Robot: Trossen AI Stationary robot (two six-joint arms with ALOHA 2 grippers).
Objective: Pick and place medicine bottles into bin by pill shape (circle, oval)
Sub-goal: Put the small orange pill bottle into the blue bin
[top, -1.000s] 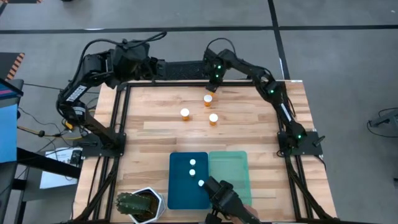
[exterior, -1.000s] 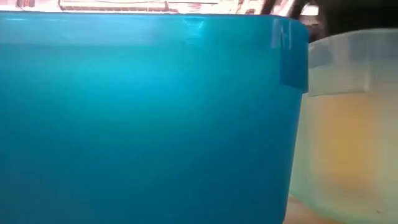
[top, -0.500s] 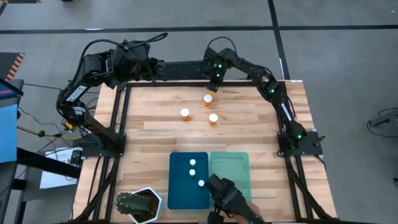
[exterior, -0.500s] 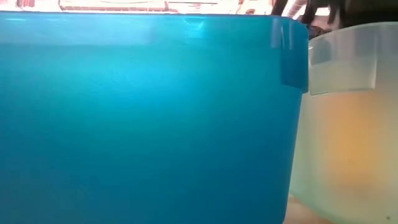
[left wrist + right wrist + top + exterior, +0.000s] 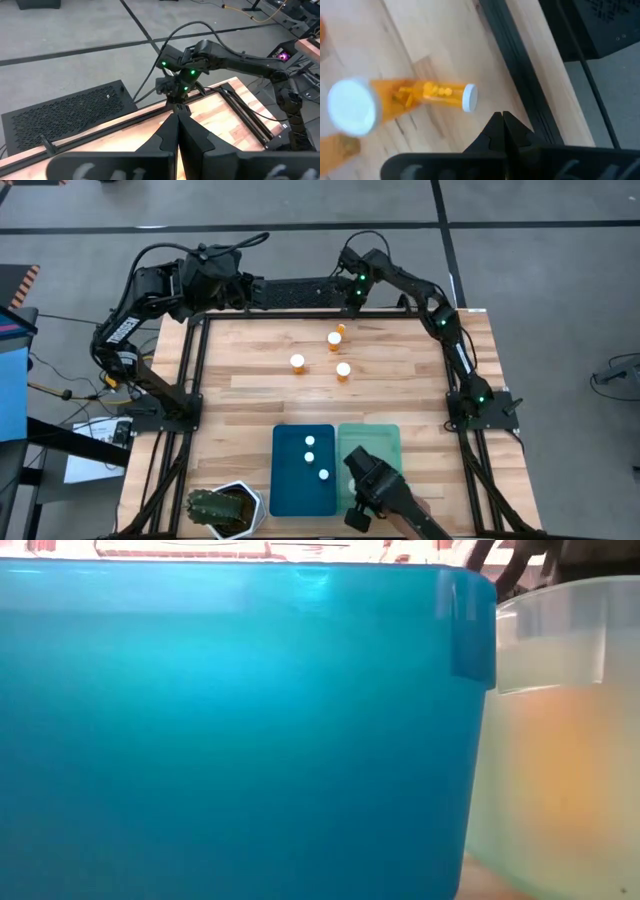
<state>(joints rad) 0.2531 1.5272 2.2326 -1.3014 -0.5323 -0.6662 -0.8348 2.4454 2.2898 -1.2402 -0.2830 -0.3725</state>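
Showing no readable labels: medicine bottles [image 5: 335, 338]; left claw [image 5: 177, 131], right claw [image 5: 503, 131] both pressed together, empty.

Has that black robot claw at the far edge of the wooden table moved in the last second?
Yes. The right gripper, shut and empty, has pulled back from the small orange white-capped bottle beside it, toward the black rail at the table's far edge.

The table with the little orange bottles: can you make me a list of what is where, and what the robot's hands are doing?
blue tray: three white-capped bottles inside
green tray: an orange bottle visible through its side; a dark device overlaps it
loose bottles: four on the wood near the far edge, one tipped over
plant pot: near corner, beside the blue tray
left hand: shut, empty, at the far rail
right hand: shut, empty, above the tipped bottle
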